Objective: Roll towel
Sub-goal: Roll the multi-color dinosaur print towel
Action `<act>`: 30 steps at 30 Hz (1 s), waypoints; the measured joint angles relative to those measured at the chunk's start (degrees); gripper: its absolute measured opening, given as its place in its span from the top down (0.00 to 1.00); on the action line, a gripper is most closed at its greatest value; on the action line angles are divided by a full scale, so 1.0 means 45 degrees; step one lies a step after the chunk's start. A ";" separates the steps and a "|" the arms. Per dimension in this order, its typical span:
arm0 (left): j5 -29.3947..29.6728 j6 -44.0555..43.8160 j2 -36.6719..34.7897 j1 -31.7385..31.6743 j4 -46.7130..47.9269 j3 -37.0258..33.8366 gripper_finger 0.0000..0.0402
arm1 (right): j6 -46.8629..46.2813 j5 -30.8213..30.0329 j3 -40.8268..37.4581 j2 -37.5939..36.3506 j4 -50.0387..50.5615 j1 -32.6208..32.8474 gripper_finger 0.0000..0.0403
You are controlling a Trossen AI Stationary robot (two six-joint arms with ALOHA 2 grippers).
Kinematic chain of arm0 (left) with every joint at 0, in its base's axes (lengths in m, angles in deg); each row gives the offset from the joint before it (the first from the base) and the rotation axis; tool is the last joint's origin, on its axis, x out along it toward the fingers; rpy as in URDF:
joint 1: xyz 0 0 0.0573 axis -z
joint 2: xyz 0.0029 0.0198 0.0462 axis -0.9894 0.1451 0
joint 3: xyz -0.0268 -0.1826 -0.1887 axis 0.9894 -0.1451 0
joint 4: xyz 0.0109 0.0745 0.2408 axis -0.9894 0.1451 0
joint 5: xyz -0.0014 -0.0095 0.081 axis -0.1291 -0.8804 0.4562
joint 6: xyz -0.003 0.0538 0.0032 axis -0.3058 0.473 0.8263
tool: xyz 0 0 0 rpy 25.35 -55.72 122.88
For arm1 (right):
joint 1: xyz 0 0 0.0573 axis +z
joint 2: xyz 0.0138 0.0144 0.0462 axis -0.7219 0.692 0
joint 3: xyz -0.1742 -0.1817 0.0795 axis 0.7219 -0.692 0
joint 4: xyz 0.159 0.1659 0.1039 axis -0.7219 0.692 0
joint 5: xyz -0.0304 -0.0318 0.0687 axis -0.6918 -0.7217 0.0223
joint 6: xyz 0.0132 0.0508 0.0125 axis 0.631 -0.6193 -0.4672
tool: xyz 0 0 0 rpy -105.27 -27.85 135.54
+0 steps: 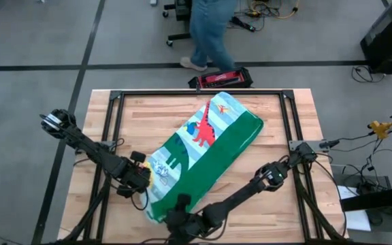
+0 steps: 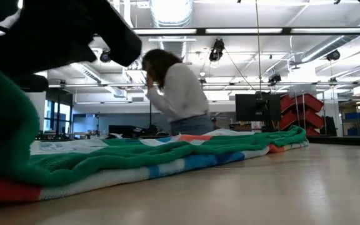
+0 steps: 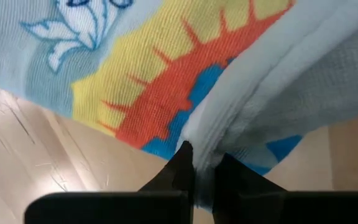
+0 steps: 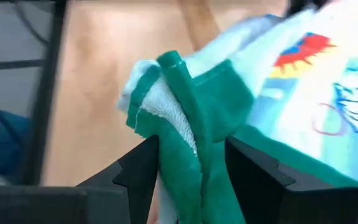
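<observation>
The towel (image 1: 206, 146) lies slantwise across the middle of the wooden table (image 1: 278, 204), folded lengthwise into a long strip; one end is up near the far edge of the table, the other down near the front edge where both arms meet it; the green border runs along the side facing the right arm, the dinosaur print shows on the other side.

Left end effector (image 3: 202, 167) is at the near end of the towel, on the printed side; its two dark fingers are pinched almost together with a thin pale blue edge of the towel caught between them, so it's closed on the cloth; just behind that fold you can see the orange and yellow sun print lying flat on the wood.

Right end effector (image 4: 191, 165) is at the very front corner of the towel, low by the front edge of the table; its fingers (image 4: 143, 168) stand about halfway apart with a bunched-up wad of green border and white terry between them; the cloth fills the gap and touches both fingers, but it's still closing on the corner, and that corner is lifted and crumpled rather than flat.

There's a person (image 2: 179, 94) standing past the far side of the table.
</observation>
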 joint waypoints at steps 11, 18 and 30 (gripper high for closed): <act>-0.0096 -0.0688 0.0005 -0.0048 -0.0225 -0.0209 0.99 | -0.2076 -0.3152 0.0000 -0.0427 0.1711 0.0523 0.72; -0.0231 -0.1659 0.0010 -0.0165 -0.0245 -0.0209 0.99 | -0.2118 -0.0789 0.0000 -0.0427 0.1596 0.0675 0.85; -0.1061 -0.1813 0.0015 -0.0889 -0.0228 -0.0209 0.99 | -0.1344 0.3997 -0.0015 0.0340 -0.0756 0.0529 1.00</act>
